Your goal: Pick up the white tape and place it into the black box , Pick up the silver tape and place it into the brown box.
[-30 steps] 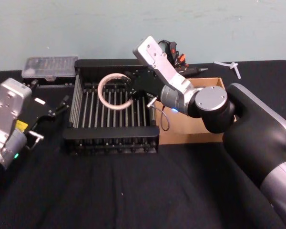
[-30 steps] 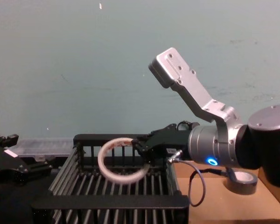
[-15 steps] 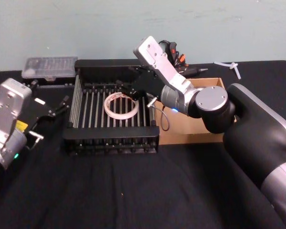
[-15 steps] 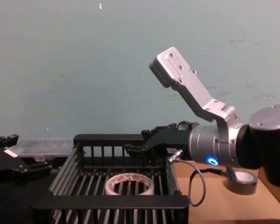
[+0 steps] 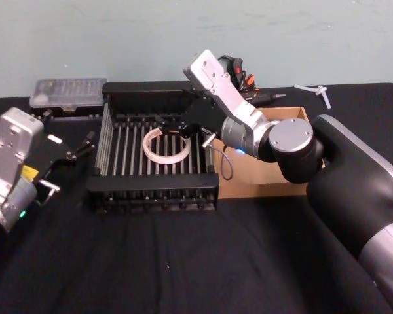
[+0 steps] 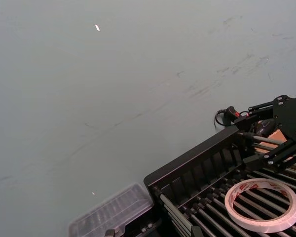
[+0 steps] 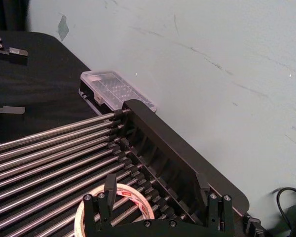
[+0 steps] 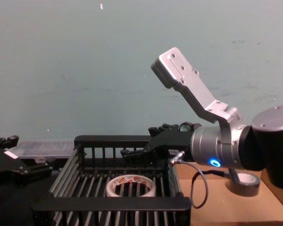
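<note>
While the white tape [image 5: 165, 146] lies flat on the bars of the black box [image 5: 152, 185], near its middle, my right gripper [image 5: 172, 123] hangs just above the ring's far edge with its jaws apart and nothing between them. My left gripper [image 5: 78, 150] waits above the table outside the crate's left wall; its 2 thin fingers look spread and empty.

What remains is the silver tape [image 8: 243, 182], resting in the brown box [image 8: 212, 197] close beside my right forearm, so that half of the task may already be met. I judge it light but stiff, a thick roll that will not flex; its outer face looks smooth and could slip, so I would take it across the wall, 1 finger in the pale core and 1 outside.

Room is tight there: the crate's thick right rim stands just beside the tray, and my dangling cable [image 5: 224, 163] hangs over that border. Lifting straight up first gives the clearest way out.
</note>
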Robot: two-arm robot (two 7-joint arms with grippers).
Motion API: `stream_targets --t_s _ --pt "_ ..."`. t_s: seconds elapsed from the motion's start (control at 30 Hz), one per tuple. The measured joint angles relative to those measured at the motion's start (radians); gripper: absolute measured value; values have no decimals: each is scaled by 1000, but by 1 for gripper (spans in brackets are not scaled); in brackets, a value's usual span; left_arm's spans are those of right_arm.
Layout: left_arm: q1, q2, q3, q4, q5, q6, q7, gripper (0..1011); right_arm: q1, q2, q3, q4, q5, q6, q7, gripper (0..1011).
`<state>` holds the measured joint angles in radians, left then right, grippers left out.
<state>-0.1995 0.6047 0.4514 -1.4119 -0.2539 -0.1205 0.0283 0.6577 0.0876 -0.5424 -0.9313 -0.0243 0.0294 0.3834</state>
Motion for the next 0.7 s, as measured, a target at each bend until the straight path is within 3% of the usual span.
stream_targets --t_s 0.23,0.43,0.7 --pt "0 0 0 0 0 0 0 1001 -20 8 12 -25 5 -5 2 1002" --pt "0 0 0 0 0 0 0 1001 -65 32 33 -88 13 -8 3 1002" --pt "0 0 0 0 0 0 0 1001 -154 88 76 -233 34 3 -13 1002"
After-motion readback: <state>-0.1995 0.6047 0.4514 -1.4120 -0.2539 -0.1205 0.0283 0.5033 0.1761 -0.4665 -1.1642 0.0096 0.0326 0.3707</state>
